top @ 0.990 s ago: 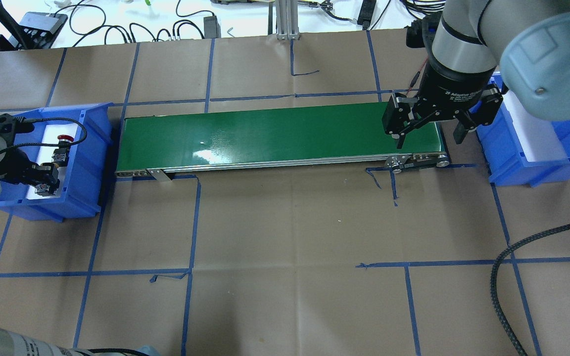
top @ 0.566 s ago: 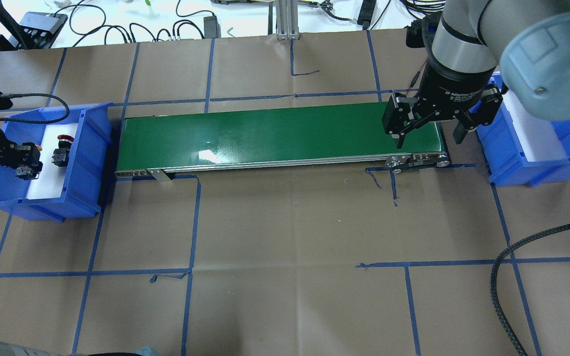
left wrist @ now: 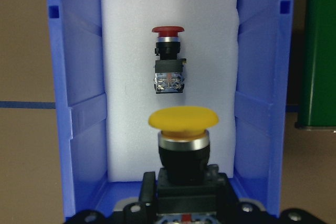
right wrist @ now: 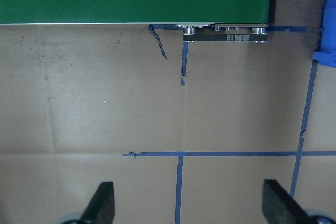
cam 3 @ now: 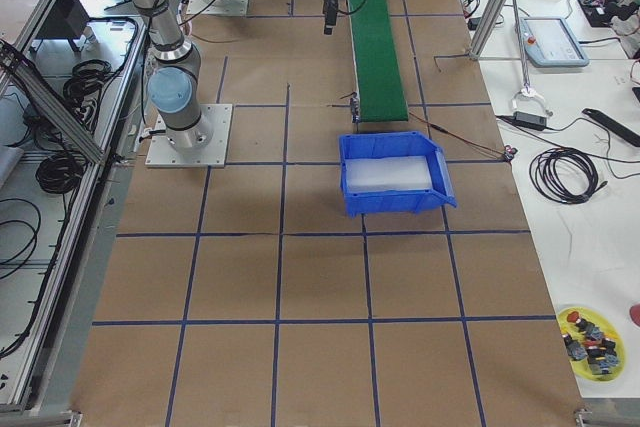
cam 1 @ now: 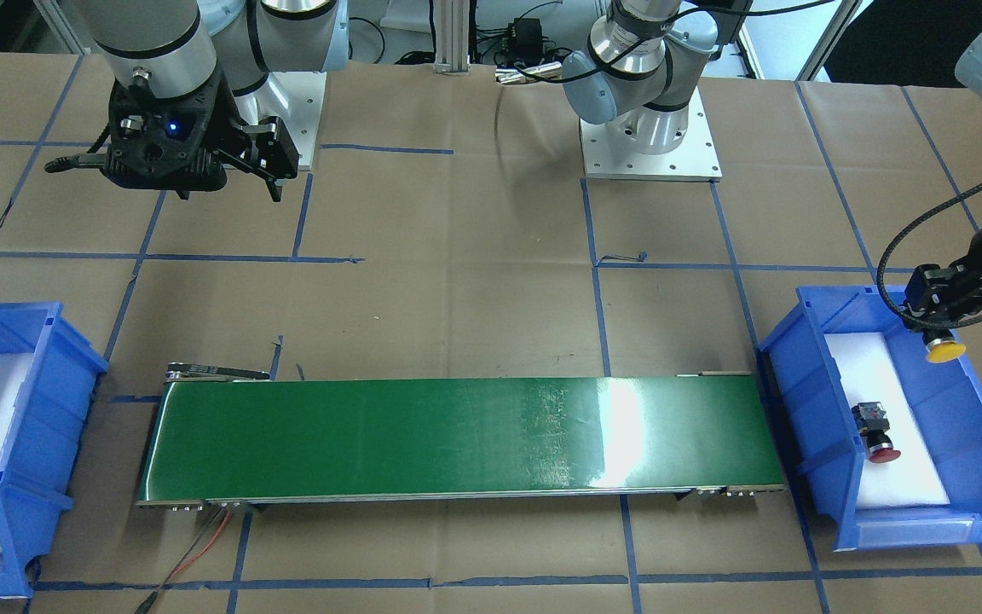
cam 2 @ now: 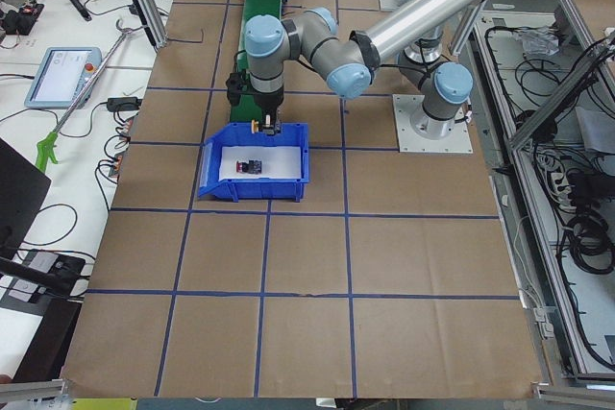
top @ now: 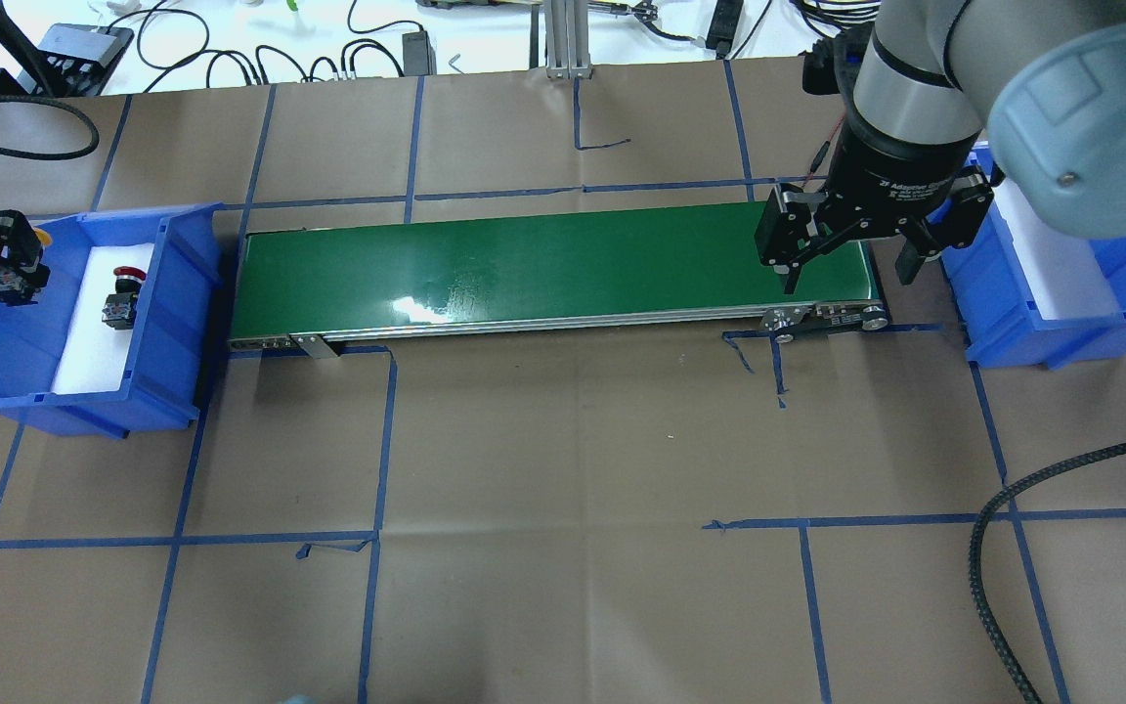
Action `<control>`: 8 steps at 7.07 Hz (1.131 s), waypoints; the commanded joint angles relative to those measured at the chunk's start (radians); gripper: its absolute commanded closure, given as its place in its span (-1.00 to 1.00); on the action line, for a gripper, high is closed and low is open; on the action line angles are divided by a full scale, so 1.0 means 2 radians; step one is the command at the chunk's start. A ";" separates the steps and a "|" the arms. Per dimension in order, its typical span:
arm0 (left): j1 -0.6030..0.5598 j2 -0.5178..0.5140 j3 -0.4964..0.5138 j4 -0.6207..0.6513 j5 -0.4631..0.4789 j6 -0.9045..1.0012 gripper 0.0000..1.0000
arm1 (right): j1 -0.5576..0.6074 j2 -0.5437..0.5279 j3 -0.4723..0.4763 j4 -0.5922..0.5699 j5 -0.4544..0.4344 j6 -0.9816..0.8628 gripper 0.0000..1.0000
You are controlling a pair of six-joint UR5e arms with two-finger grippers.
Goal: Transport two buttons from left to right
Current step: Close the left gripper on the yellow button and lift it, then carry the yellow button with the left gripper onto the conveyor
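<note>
My left gripper [top: 11, 262] is shut on the yellow-capped button [left wrist: 183, 129] and holds it in the air above the front half of the left blue bin [top: 182, 293]. The yellow cap [cam 1: 944, 350] shows in the front-facing view below the gripper [cam 1: 938, 320]. The red-capped button [top: 121, 293] lies on its side on the white foam inside that bin; it also shows in the left wrist view [left wrist: 168, 66] and the front-facing view [cam 1: 875, 431]. My right gripper [top: 848, 282] is open and empty over the table in front of the right end of the green conveyor belt [top: 553, 269].
The right blue bin [top: 1061, 323] with a white foam liner stands just past the belt's right end. A black braided cable [top: 1003, 548] runs over the table at the front right. Blue tape lines cross the brown paper cover.
My left gripper has risen out of the left bin with the yellow button in it, moving toward the bin's back end. The red button and the right arm have not moved.
</note>
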 commanded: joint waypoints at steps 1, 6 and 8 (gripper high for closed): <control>-0.040 -0.006 0.015 -0.010 -0.002 -0.065 0.79 | 0.000 0.000 0.000 0.001 0.000 0.000 -1.00; -0.168 -0.052 0.014 0.024 0.001 -0.178 0.79 | 0.000 0.001 0.000 0.002 0.000 0.000 -1.00; -0.185 -0.083 -0.002 0.076 0.001 -0.188 0.79 | 0.000 0.000 0.000 0.002 0.000 0.000 -1.00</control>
